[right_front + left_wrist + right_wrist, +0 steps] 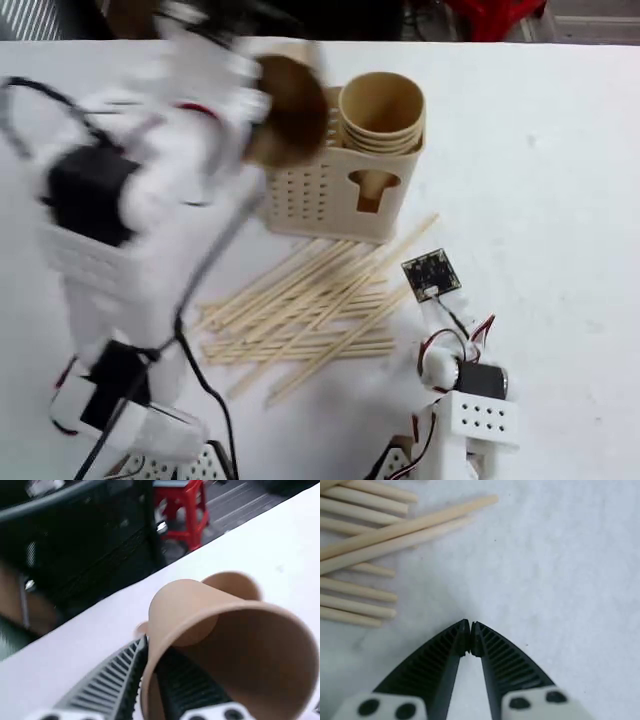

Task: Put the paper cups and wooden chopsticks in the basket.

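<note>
**Left fingers [112, 680] clamped on a cup [235, 650] by the basket [325, 195]**

The left wrist view shows the two black ribbed fingers pinching the rim of a brown paper cup. One finger lies against the outside of the wall and the other reaches into the mouth. The cup is tipped on its side with its open mouth towards the camera. Behind it the white desk [280, 535] runs to its far edge, and a red stool [180, 505] stands on the dark floor beyond.

In the high view the white left arm [150, 200] rises over the left half of the desk. It holds the cup in the air at the basket's far left corner. I cannot tell whether the cup is over the rim or just beside it.

The basket is cream, with perforated walls and a handle cut-out. It stands upright towards the far middle of the desk. A stack [382, 110] of paper cups sits upright in its right end.

The chopsticks [300, 310] lie in a loose, crossing fan on the desk in front of the basket. Their far ends come close to its front wall.

The right arm [470, 385] sits low at the near right edge of the desk. The right fingers [440, 665] are pressed together at the tips and hold nothing. They point at bare desk just beside the ends of several chopsticks.
</note>
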Motion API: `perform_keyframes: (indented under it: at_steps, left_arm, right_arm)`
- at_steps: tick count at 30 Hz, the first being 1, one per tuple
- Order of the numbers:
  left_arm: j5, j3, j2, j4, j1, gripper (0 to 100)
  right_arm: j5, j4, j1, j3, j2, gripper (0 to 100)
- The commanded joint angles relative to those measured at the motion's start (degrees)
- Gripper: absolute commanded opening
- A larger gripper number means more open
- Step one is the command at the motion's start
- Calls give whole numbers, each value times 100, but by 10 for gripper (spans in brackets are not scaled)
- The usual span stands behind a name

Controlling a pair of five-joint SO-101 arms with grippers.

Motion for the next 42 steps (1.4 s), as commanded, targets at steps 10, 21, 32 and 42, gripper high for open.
perform_keyframes:
  at_steps: [10,21,32,42]
  left_arm:
    - [97,1934,-215,-2330,813,28]
    - [97,1952,-224,-2321,796,129]
    - [246,1952,-251,-2321,286,150]
    - [229,1943,-242,-2321,295,150]
  right_arm:
    - [9,-66,-57,-18,22,21]
    - [9,-66,-57,-18,22,21]
    - [9,-66,-57,-18,22,21]
    - [9,-66,-57,-18,22,21]
